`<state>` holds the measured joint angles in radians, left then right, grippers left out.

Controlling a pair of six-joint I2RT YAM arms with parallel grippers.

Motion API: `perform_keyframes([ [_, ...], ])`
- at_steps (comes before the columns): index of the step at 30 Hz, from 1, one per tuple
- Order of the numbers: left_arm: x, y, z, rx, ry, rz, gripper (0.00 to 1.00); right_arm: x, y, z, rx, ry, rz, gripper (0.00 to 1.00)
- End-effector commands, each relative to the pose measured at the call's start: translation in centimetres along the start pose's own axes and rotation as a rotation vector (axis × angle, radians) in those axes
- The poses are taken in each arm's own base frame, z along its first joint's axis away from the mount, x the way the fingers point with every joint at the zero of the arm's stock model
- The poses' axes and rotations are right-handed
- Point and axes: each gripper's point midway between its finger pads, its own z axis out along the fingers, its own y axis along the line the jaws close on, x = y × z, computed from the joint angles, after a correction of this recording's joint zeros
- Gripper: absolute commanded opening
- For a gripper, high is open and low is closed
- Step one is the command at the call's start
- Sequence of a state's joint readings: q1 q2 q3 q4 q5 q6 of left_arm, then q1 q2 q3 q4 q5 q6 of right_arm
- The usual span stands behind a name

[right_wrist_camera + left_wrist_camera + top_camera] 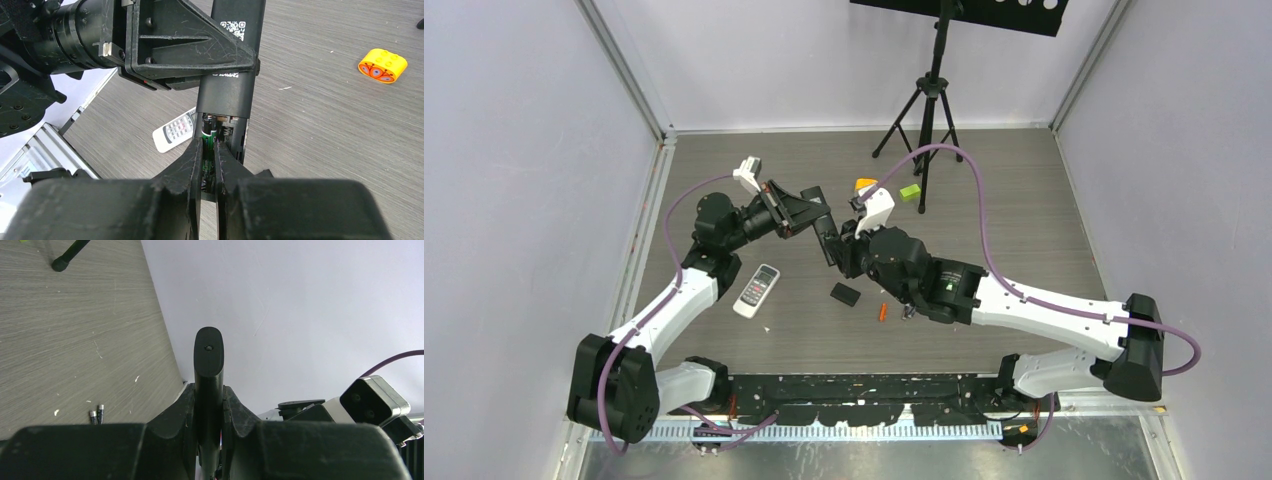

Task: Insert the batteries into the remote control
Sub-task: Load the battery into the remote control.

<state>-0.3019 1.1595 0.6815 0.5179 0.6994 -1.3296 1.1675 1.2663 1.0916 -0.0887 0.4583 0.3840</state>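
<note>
Battery (209,132), green cylinder — right jaws pinching; slim black remote (225,97) — left jaws clamping.

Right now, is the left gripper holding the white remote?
No, the left gripper is shut on a black remote, while the white remote lies on the table.

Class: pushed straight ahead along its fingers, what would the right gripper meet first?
Probably the black remote, its open battery bay just behind the dark green battery the right gripper pinches; the left gripper holds the remote.
</note>
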Motion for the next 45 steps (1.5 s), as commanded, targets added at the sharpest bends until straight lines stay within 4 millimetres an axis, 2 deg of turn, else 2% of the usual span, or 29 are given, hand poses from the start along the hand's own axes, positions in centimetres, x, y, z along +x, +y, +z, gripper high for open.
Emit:
perform_keyframes([
  [1, -1.0, -3.4, -0.2, 0.083, -0.044, 0.044, 0.0, 0.2, 0.3, -0.9, -0.026, 0.007, 0.025, 0.05],
  [10, -0.9, -3.5, -0.1, 0.096, -0.035, 0.056, 0.0, 0.7, 0.3, -0.9, -0.012, 0.044, 0.031, 0.05],
  [13, -0.9, -3.6, -0.1, 0.099, -0.032, 0.05, 0.0, 1.2, 0.4, -0.5, -0.012, 0.056, 0.024, 0.13],
  [15, -0.9, -3.7, -0.1, 0.102, -0.029, 0.048, 0.0, 1.2, 0.3, -0.4, -0.003, 0.059, 0.021, 0.22],
  [17, -0.8, -3.8, -0.1, 0.105, -0.027, 0.05, 0.0, 0.9, 0.2, -0.4, 0.006, 0.051, 0.022, 0.28],
  [27, -0.6, -3.5, -0.1, 0.103, -0.018, 0.052, 0.0, -0.2, -0.1, -0.2, 0.043, 0.028, 0.022, 0.33],
  [31, -0.6, -3.3, -0.1, 0.1, -0.019, 0.049, 0.0, -0.8, -0.3, -0.4, 0.058, 0.013, 0.022, 0.39],
  [38, -0.7, -3.4, 0.0, 0.1, -0.019, 0.053, 0.0, -2.5, -0.3, -1.1, 0.057, -0.027, 0.054, 0.49],
  [45, -0.9, -3.3, 0.0, 0.097, -0.031, 0.065, 0.0, -4.4, -0.6, -2.7, 0.057, -0.07, 0.157, 0.6],
])
